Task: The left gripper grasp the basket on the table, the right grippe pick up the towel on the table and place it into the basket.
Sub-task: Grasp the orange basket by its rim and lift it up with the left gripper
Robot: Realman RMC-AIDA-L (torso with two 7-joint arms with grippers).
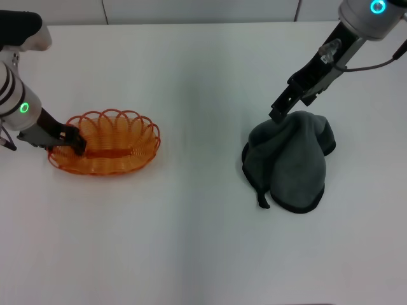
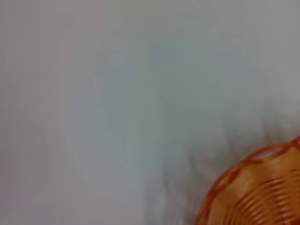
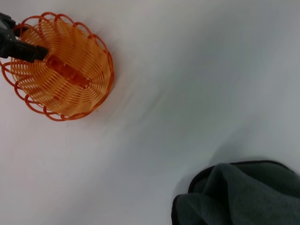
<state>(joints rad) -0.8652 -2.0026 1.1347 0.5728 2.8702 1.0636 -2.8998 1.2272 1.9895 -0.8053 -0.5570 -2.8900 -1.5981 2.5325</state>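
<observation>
Your towel [image 1: 291, 160] lies rumpled in a soft heap toward the right side of the table [image 1: 203, 241], well apart from the basket [image 1: 105, 151], which sits near the left edge. The cloth looks light, limp and fleecy, so expect it to drape and trail when lifted; a pinch on a raised fold near the top of the heap should hold better than the thin stitched edge lying flat on the table.

The right grippe [image 1: 278, 114] is at the far upper edge of the towel, its tip touching or just above the cloth; its fingers are apart. The left gripper [image 1: 71, 140] is closing on the basket's left rim, one finger reaching inside. The wire weave looks light and springy, so that hold will likely keep it from sliding.

Between towel and basket the table offers open white room. Carry the towel high enough that its hanging tail clears the scalloped rim.
</observation>
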